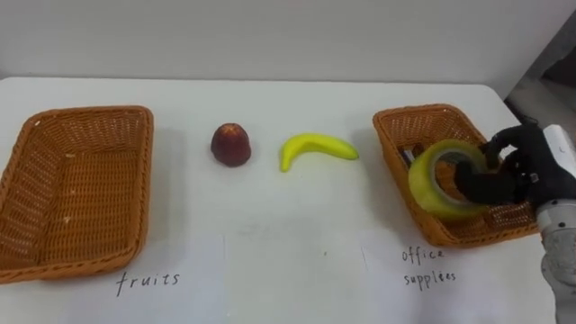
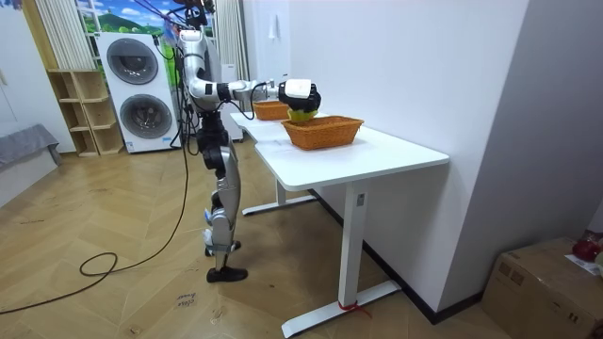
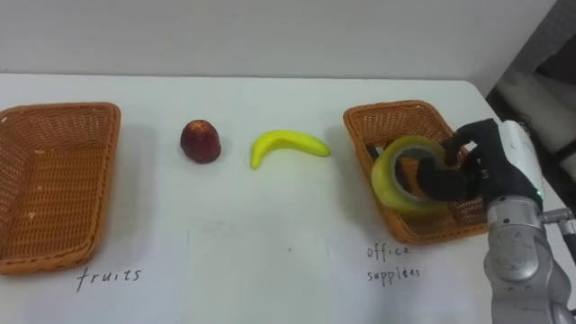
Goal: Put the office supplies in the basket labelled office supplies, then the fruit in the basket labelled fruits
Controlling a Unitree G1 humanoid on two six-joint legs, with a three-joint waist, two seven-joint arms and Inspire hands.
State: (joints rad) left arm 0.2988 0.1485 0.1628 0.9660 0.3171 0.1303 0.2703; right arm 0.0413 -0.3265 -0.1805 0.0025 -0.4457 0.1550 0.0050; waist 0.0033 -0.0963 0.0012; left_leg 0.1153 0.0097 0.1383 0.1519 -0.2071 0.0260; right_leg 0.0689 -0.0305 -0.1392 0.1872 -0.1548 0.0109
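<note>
We've got our R hand (image 3: 472, 171) curled round a yellow-green tape roll (image 3: 405, 180), fingers thru its hole, over the R basket (image 3: 396, 110) - touching or not, can't tell. On the table (image 3: 270, 234): banana (image 3: 288, 146) at centre, apple (image 3: 201, 140) near its left, not touching. L basket (image 3: 99, 171) sits far left - well apart from both.
</note>
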